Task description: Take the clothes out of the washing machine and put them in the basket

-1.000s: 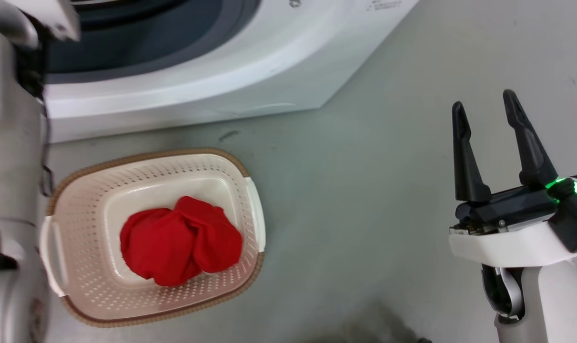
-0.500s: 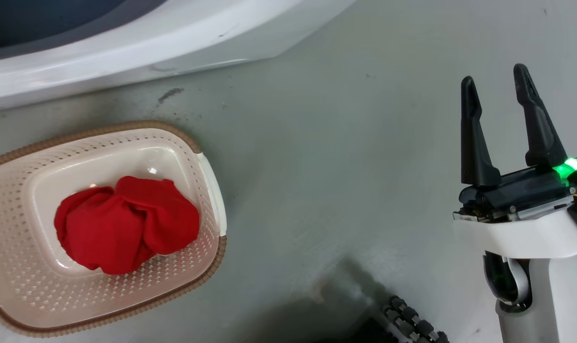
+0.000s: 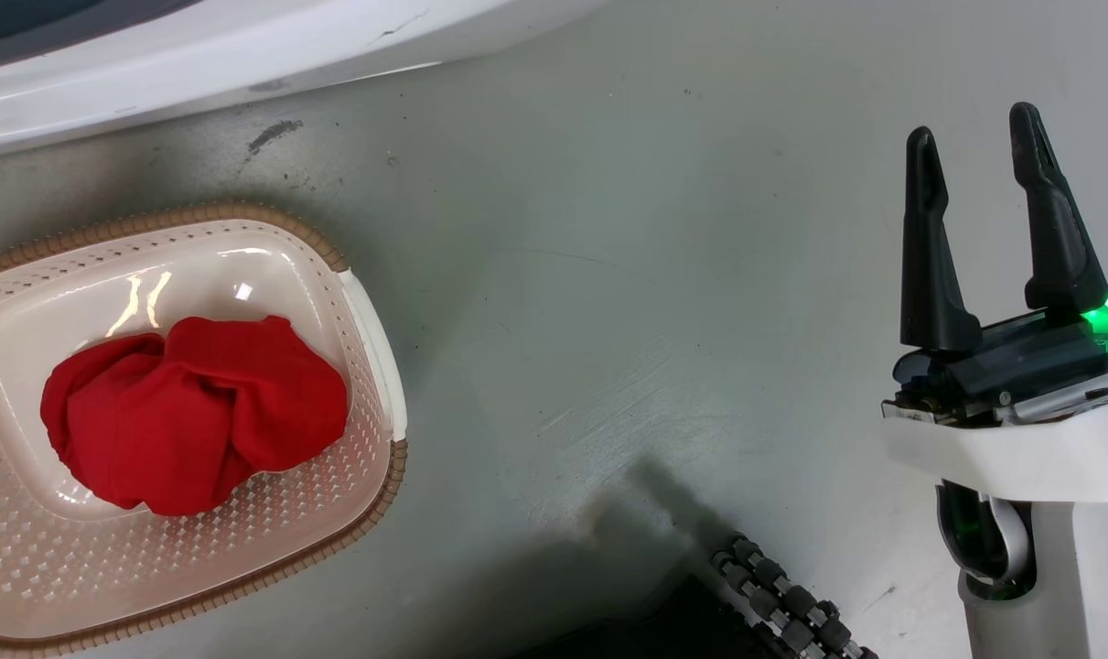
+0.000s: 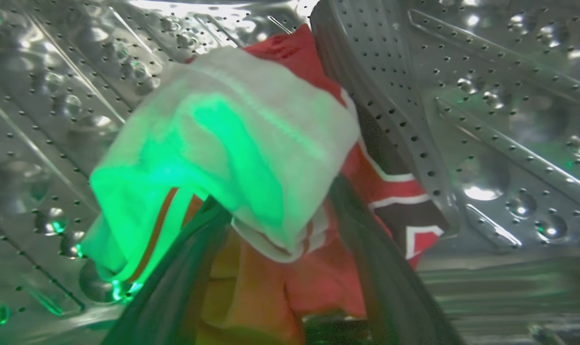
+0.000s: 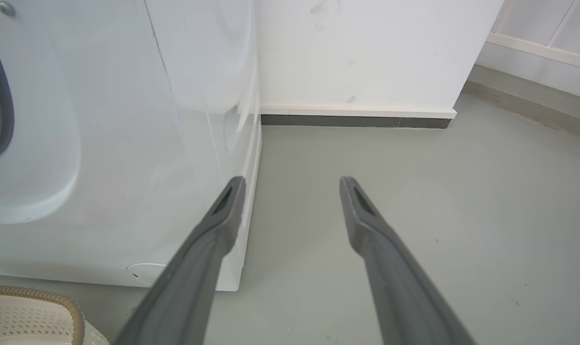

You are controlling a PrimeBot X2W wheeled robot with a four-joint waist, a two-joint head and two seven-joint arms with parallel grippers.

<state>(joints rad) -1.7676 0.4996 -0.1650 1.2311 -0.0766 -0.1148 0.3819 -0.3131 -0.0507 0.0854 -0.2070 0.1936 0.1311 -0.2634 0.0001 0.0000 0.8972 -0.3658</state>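
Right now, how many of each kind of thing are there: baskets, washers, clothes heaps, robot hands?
Basket: 1
Washer: 1
Clothes heaps: 2, red heap in basket, red-and-white heap in drum
Hands: 2, left hand, right hand
Total: 6

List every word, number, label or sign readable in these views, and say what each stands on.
No text reads clearly.
Red jersey in the perforated steel drum: black, white-edged shapes, likely part of lettering, folded and unreadable.
Same jersey's top edge: small dark marks, too blurred to read.
White washing machine, cream perforated basket, red cloth bundle inside it: no text visible.
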